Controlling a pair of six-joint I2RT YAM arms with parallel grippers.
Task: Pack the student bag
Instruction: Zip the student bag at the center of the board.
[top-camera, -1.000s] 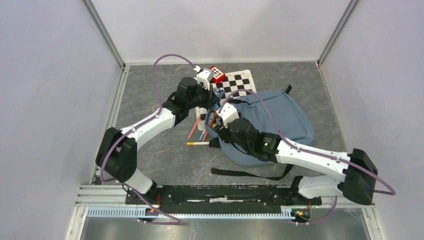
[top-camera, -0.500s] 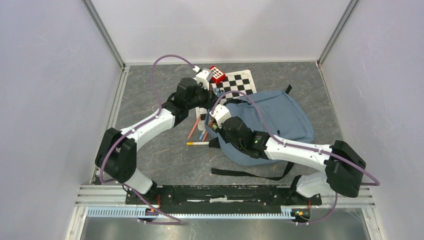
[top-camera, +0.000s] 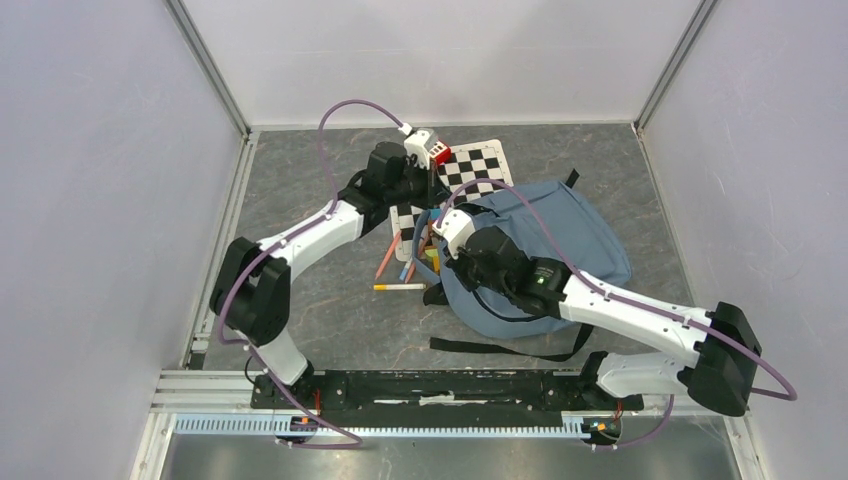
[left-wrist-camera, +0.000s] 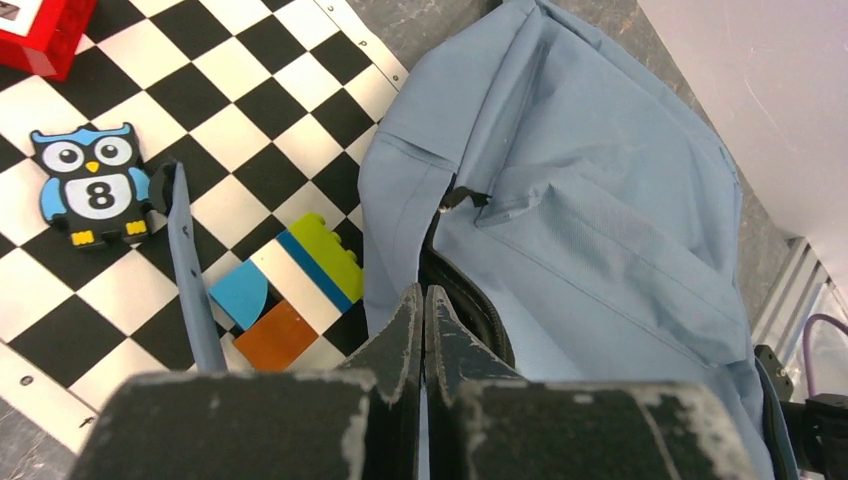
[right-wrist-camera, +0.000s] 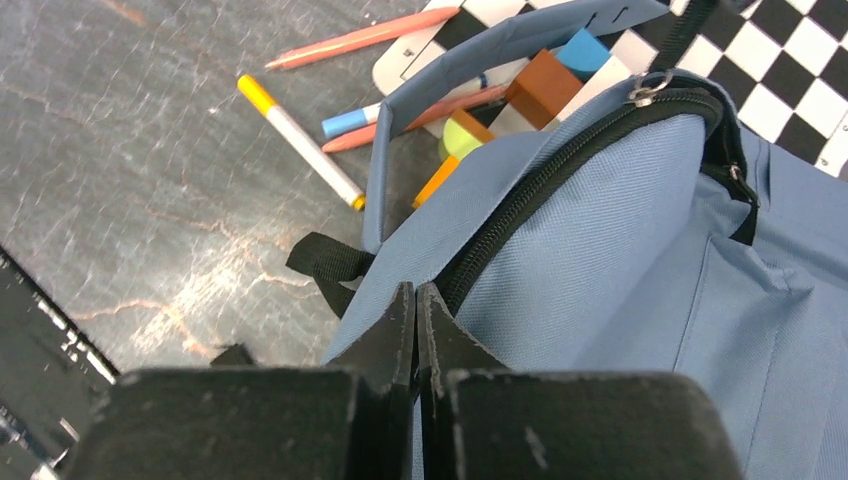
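Note:
The student bag (top-camera: 560, 235), blue-grey with dark zippers, lies at the middle right of the table with its open mouth facing left. My left gripper (top-camera: 432, 198) is at the far lip of the mouth. In the left wrist view it (left-wrist-camera: 424, 290) is shut, pinching the bag (left-wrist-camera: 600, 230) at the fabric edge beside the zipper. My right gripper (top-camera: 446, 264) is at the near lip. In the right wrist view it (right-wrist-camera: 416, 287) is shut on the bag (right-wrist-camera: 620, 230), holding fabric just left of the zipper track.
A chessboard mat (left-wrist-camera: 230, 120) under the bag's mouth carries an owl tile (left-wrist-camera: 95, 185), coloured blocks (left-wrist-camera: 285, 290) and a red brick (left-wrist-camera: 40, 35). A white marker (right-wrist-camera: 300, 140), an orange pencil (right-wrist-camera: 365, 35) and other pens lie left of the bag. A black strap (top-camera: 500, 350) trails toward me.
My right gripper has gone from open to shut on the near lip of the bag. The left arm has swung back and to the right, still gripping the far lip.

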